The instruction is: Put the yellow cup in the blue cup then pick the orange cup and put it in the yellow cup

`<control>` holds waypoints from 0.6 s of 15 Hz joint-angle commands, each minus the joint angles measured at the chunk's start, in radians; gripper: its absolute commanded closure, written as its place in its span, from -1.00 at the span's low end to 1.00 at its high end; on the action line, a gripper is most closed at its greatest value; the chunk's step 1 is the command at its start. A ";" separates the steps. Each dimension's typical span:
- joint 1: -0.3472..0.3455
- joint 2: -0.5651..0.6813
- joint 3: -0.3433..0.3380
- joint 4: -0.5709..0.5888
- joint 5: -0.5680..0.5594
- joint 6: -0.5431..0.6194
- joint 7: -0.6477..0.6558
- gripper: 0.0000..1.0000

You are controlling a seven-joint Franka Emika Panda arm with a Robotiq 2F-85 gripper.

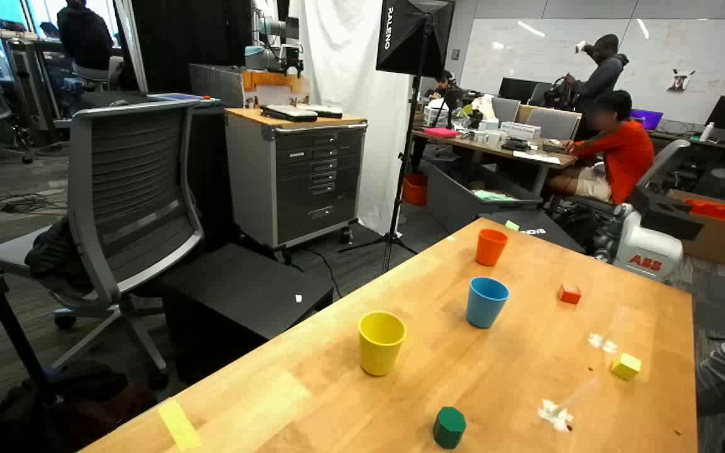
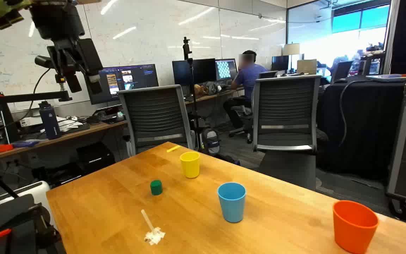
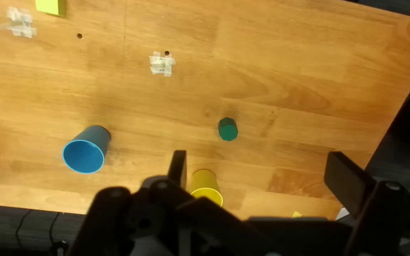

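Yellow cup (image 1: 381,350), blue cup (image 1: 486,307) and orange cup (image 1: 491,249) stand apart, so I judge both nestings remain; my hand (image 3: 260,171) is spread wide, holding nothing.

In an exterior view, RALENO runs down the edge of the softbox (image 1: 410,41) in white capitals, and ABB stands in red capitals on the white arm (image 1: 649,248). White letters on the black box (image 1: 535,233) cannot be read for certain. In both exterior views, writing on the whiteboard (image 2: 146,42) is too faint to read; text on the monitor (image 2: 127,83) is too small.
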 commanded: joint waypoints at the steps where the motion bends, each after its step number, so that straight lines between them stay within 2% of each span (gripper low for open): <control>1: -0.003 0.000 0.003 0.003 0.002 -0.003 -0.001 -1.00; 8: -0.010 0.032 -0.003 0.021 0.001 -0.010 -0.007 -1.00; 9: -0.052 0.106 0.066 -0.015 -0.033 0.081 0.139 -1.00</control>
